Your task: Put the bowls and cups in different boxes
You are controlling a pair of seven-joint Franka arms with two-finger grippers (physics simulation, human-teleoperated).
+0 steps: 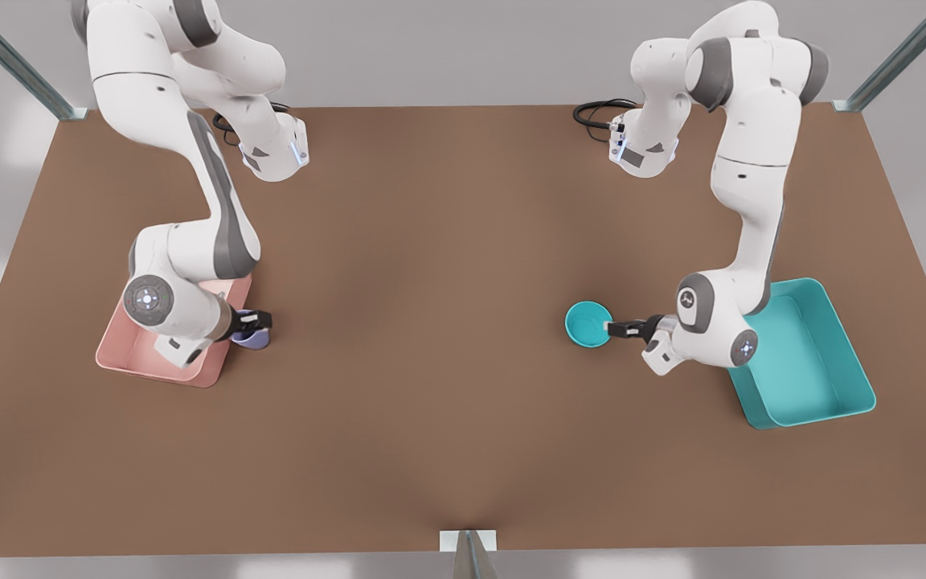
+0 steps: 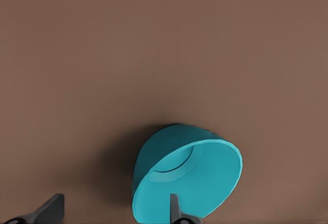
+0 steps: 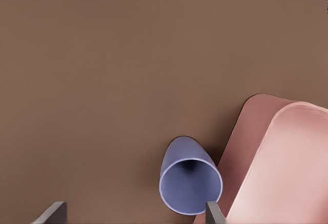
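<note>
The left hand (image 1: 617, 327), on the front view's right, reaches sideways to the teal bowl (image 1: 588, 323). Its fingers (image 2: 175, 211) are spread, one inside the bowl's rim and the other (image 2: 48, 209) well clear outside it, so nothing is pinched. The bowl sits on the brown desk (image 1: 447, 338), near the teal box (image 1: 833, 386) but apart from it, with the arm's wrist between them.

The right hand (image 1: 258, 322), on the front view's left, is over the lavender cup (image 1: 251, 338). In the right wrist view its fingers (image 3: 214, 212) are spread, one at the cup's rim beside the pink box (image 3: 277, 167), the other (image 3: 51, 212) far off on the open side. The cup (image 3: 189, 180) stands on the desk just beside the pink box (image 1: 129, 354), outside its wall.
</note>
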